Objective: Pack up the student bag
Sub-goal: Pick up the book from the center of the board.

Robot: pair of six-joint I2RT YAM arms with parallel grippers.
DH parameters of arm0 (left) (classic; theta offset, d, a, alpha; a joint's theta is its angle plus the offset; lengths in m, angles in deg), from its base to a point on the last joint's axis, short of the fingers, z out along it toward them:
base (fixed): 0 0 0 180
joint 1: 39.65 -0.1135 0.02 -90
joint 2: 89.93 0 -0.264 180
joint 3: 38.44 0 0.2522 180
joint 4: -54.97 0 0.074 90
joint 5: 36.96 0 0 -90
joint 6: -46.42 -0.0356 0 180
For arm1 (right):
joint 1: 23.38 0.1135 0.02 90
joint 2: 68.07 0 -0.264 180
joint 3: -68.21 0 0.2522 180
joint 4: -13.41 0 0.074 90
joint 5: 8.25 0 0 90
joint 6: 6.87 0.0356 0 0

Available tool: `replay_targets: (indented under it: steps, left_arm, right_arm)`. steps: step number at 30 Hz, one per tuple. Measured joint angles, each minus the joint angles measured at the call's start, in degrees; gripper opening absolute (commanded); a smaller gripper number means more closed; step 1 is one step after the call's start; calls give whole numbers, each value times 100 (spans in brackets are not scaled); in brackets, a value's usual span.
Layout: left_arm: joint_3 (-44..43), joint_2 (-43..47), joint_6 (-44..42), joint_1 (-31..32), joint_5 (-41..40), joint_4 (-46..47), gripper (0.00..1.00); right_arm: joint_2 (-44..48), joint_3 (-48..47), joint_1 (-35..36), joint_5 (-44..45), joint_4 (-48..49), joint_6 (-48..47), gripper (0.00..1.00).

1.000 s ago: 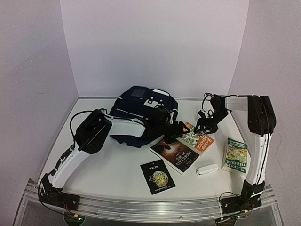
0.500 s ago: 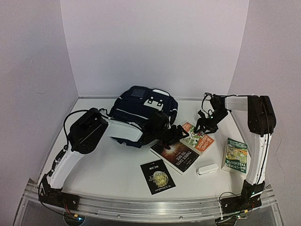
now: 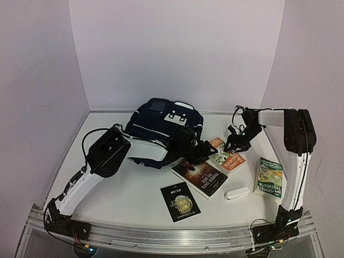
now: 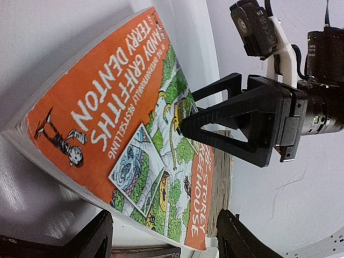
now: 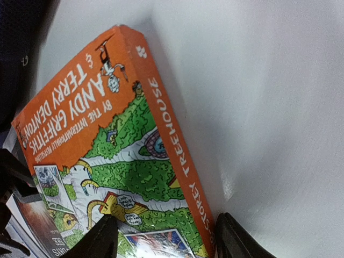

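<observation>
Nearest on the white table top (image 3: 123, 188), a small black paperback with a gold round emblem (image 3: 180, 201) is laid flat, and a small white oblong case (image 3: 237, 194) is seen to its right. Just behind them, a dark paperback titled "Three Days to See" (image 3: 200, 176) is laid at an angle. Well apart at the right edge, beside the right arm's upright link, a green-covered "Treehouse" paperback (image 3: 269, 176) is placed.

Further back, an orange-and-green "Storey Treehouse" paperback by Andy Griffiths and Terry Denton (image 3: 227, 157) is found, its left corner right at the dark paperback's far corner; overlap or mere contact cannot be told.

The left gripper (image 3: 207, 152) is brought to this orange book's left end. In the left wrist view its black fingers (image 4: 97, 239) are spread apart, with the book's end lying just ahead between them. Jaws are released; pad contact cannot be told.

The right gripper (image 3: 233, 146) is set at the book's far right side. Its fingers (image 5: 99, 239) are spread too, one over the cover and the other beyond the spine. Nothing is clamped.

The student bag, a large dark navy fabric backpack with white buckle patches (image 3: 161, 126), is laid at the far centre of the table, its near edge crossed by the left arm.
</observation>
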State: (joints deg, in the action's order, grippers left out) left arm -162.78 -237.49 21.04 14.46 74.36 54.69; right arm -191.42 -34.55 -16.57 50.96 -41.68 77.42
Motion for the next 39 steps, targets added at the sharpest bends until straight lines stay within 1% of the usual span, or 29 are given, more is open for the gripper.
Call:
replay_targets:
  steps: [3,6,13,18,22,26,27,33,34,35,36,39]
  left_arm:
    - [-62,-114,44,-41,75,53,62]
    - [-154,-180,103,-63,108,39,57]
    - [-372,-395,187,-200,158,88,37]
    - [-351,-440,118,-288,145,222,29]
    - [-285,-440,-118,-291,148,422,18]
    - [-280,-440,-233,-291,170,603,17]
    - [-270,-440,-245,-292,183,667,19]
    - [-173,-440,-267,-291,324,1212,34]
    - [-174,-440,-270,-290,353,1283,36]
    - [-177,-440,-260,-287,391,1374,35]
    - [-180,-440,-258,-287,423,1432,32]
    - [-230,-449,-158,-285,474,1510,21]
  right_arm:
    - [15,42,-9,-42,29,-45,57]
    - [42,101,-45,-120,72,-88,52]
    - [144,246,-168,-383,28,-110,50]
    - [314,293,-169,-557,-111,-82,49]
    - [443,298,-167,-608,-173,-86,49]
    - [461,304,-167,-586,-207,-86,48]
    - [461,312,-167,-584,-214,-86,48]
    - [461,330,-158,-601,-253,-86,48]
    - [461,330,-152,-614,-252,-84,48]
    - [461,330,-148,-629,-249,-86,48]
    - [461,330,-141,-638,-251,-84,48]
    - [461,331,-125,-636,-253,-84,48]
